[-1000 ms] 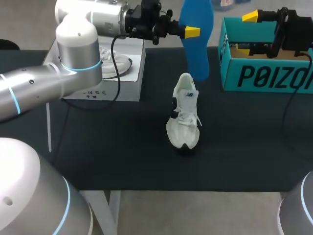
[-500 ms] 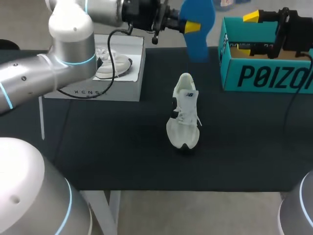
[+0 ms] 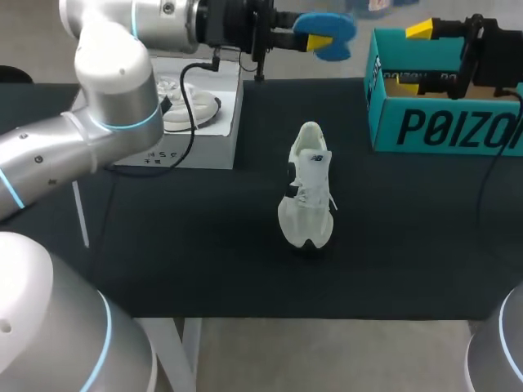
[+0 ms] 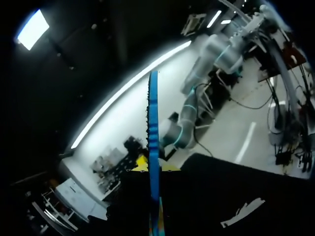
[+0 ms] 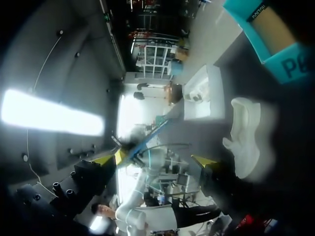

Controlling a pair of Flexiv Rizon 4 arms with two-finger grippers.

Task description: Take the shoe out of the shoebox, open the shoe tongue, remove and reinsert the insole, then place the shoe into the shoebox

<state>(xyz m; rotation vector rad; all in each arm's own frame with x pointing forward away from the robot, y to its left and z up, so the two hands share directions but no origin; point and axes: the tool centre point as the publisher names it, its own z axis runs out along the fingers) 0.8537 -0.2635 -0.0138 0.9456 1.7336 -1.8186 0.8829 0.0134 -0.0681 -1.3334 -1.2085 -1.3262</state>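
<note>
Insole (image 3: 327,34) is the thing changing. A second ago it was hanging long and upright from my left gripper (image 4: 155,167), and now I am holding it lifted and turned almost level, high over the far side of the table (image 3: 204,245). My left fingers are pinching it from both sides, and the left wrist view shows it edge-on between the yellow tips. The shoe (image 3: 307,196) has not shifted. It is standing mid-table, heel towards the far side, well apart from the insole. I am judging the removal as done (the reinsertion is what is coming up), so the insole is going to need bringing back down to the shoe's opening.

My right gripper (image 5: 158,158) is hovering over the teal shoebox (image 3: 441,126) at the far right, fingers spread with nothing between them.

Counting: one insole, two grippers, two boxes (the teal one and a white box (image 3: 221,139) at the far left), and two shoes, the second shoe (image 3: 192,106) lying in the white box.
</note>
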